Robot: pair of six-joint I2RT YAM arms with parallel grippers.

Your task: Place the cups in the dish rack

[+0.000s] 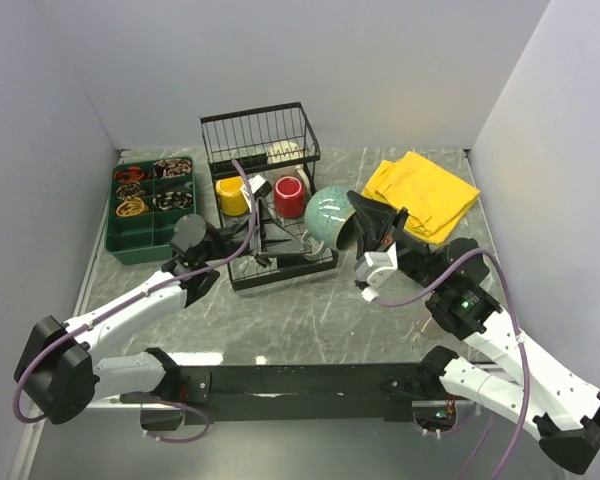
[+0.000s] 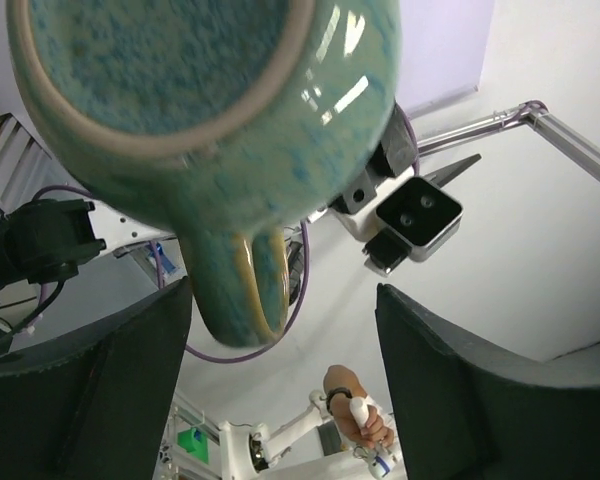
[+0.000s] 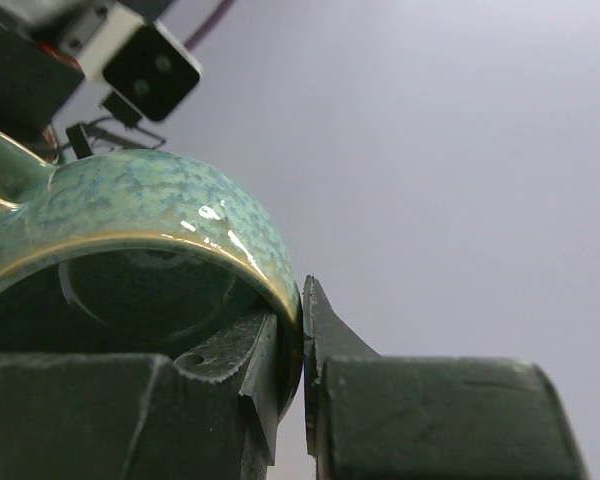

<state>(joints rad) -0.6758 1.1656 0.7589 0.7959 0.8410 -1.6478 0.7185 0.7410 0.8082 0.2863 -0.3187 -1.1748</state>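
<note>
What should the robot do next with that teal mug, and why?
Probably close the left gripper on the mug by its handle: it hangs between the open fingers, while the right gripper pinches the rim.

Three cameras, one shared subject.
I watch the whole table (image 1: pixel 310 320) from above and behind the arm bases; my left wrist camera looks roughly sideways from close to the base of the large teal mug (image 2: pixel 210 90), my right wrist camera sits right against its rim, facing roughly sideways too. All three views share that mug.
</note>
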